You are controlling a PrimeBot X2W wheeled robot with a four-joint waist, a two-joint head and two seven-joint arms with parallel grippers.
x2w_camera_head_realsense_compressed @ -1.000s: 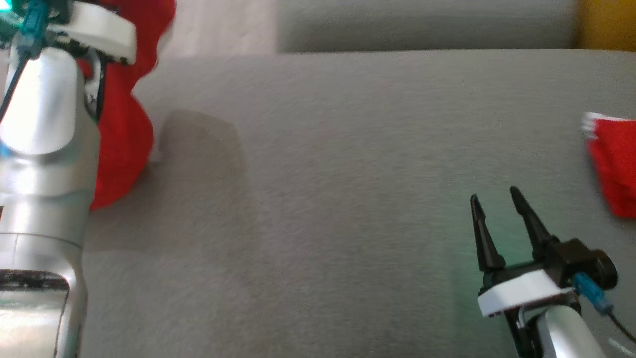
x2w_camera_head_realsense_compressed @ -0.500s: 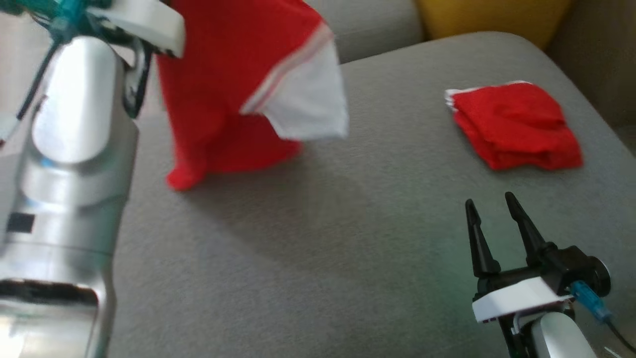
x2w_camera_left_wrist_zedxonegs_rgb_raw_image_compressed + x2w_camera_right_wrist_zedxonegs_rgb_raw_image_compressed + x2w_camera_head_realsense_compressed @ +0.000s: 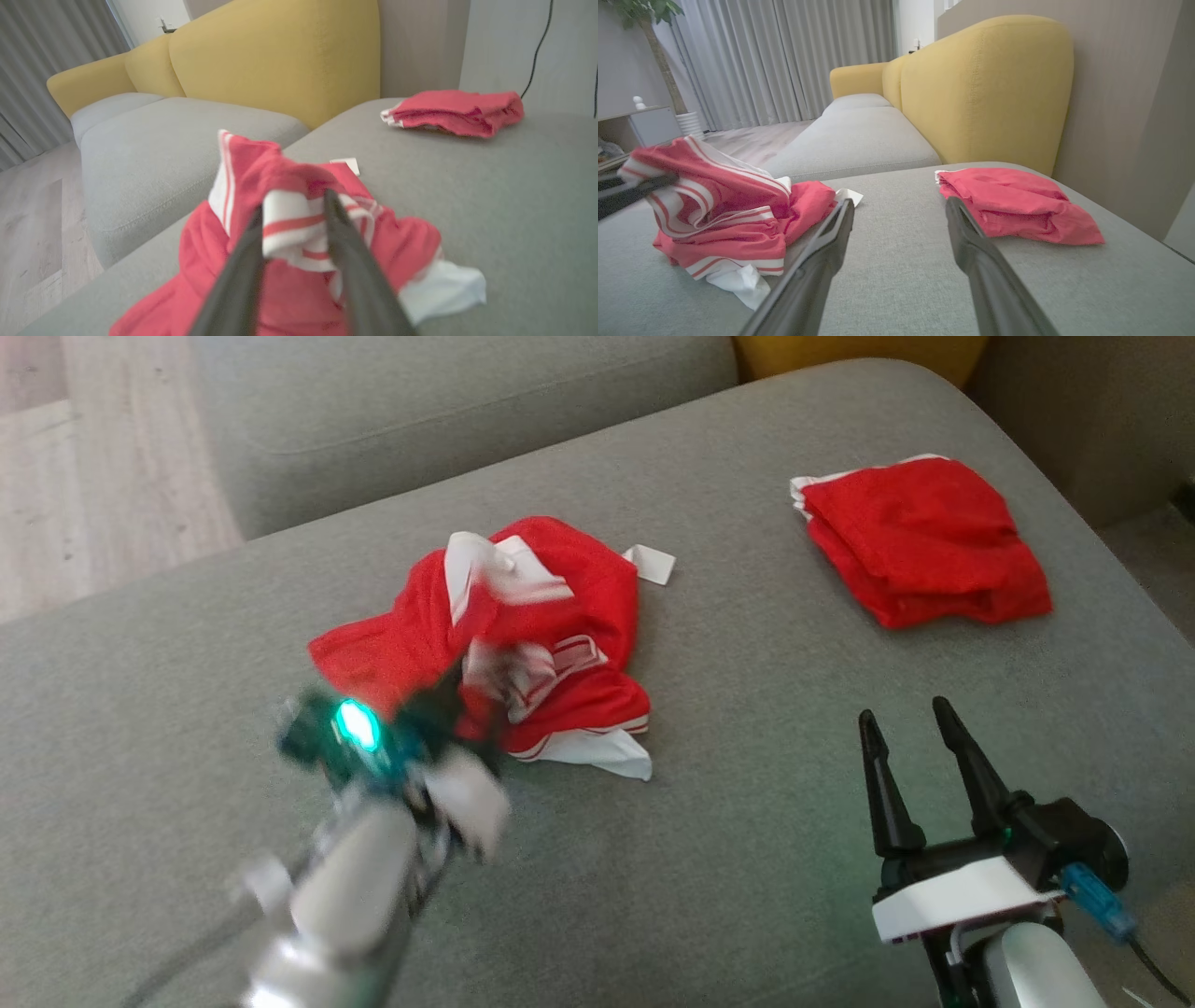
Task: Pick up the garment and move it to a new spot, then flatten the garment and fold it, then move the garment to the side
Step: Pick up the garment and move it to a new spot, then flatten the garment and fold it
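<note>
Releasing the garment (image 3: 579, 588), the left hand (image 3: 294, 205) moves fast. Right hand (image 3: 903, 709) open, bare sofa (image 3: 747, 821) ahead; its wrist view adds curtains (image 3: 784, 60).

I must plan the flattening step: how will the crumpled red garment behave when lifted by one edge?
Probably floppy: the garment lies in soft, crumpled folds. Likely light: thin cloth bunches by the left claw. It may drag on the coarse sofa.

seat: grey sofa (image 3: 653, 896) | back: yellow cushions (image 3: 985, 88), far | floor: pale wood (image 3: 93, 476), left | far: grey curtains (image 3: 784, 60), plant (image 3: 640, 10), white cabinet (image 3: 654, 126) | right: beige wall (image 3: 1125, 93), black cable (image 3: 538, 46)
</note>
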